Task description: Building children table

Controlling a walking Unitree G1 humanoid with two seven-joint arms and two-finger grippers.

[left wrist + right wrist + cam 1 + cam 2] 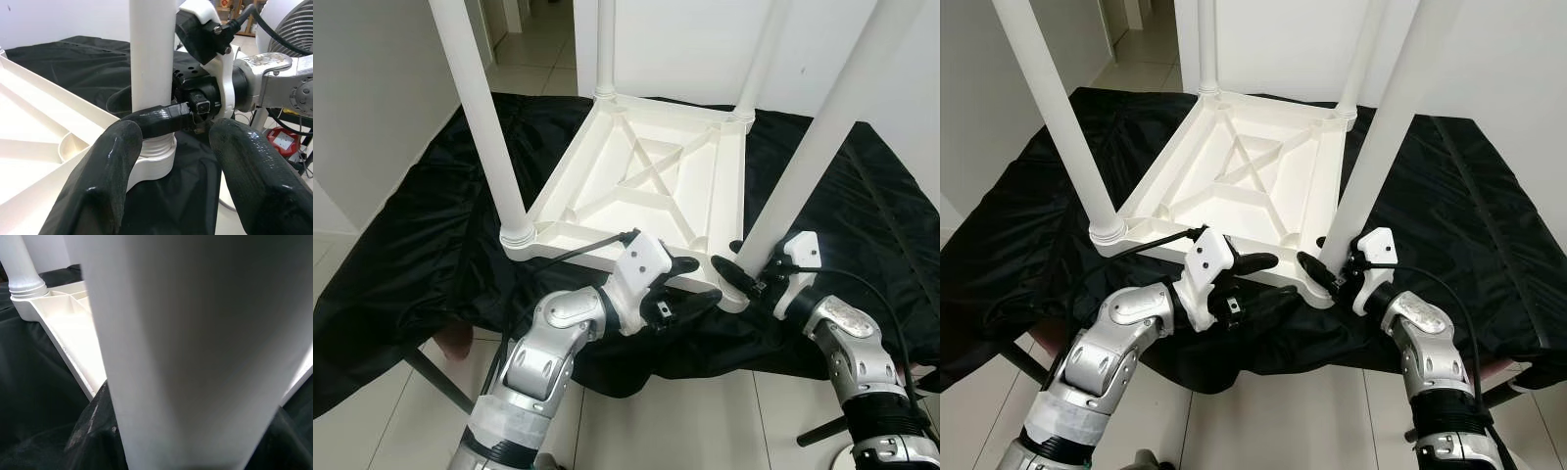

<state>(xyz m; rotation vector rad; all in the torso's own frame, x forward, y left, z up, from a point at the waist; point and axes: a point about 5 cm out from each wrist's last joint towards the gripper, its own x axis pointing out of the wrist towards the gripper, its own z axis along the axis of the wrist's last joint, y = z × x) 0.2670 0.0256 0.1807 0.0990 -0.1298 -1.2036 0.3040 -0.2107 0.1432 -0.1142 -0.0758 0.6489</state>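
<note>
Black cloth (421,225) is spread over a work table on a pale tiled floor (675,421) beside white walls, and on it lies the white plastic table (646,181), upside down, its ribbed underside facing up. Four round white legs stand up from its corner sockets. The near-right leg (803,166) rises from the table's near-right corner, close to the cloth's near edge.

The right gripper (736,271) is at the foot of that leg, just above its threaded collar. In the left wrist view one black finger (156,120) wraps across the front of the leg and another shows behind it, so the claw looks closed round the leg. The right wrist view is pressed up against the white leg (195,347).

The left gripper (690,284) hovers just beside the same corner, at the table's near edge. Its two thick fingers stand wide apart and hold nothing, aimed at the collar.

The table looks like light, stiff, hollow moulded plastic. The legs are smooth and glossy, so they are likely slippery under a twisting grip. Low on the leg, near the collar, seems the best hold, since a long leg taken high up would lever against the socket. The tabletop itself could slide on the slick cloth, so the free claw might steady the corner or rim while the leg is turned home.
</note>
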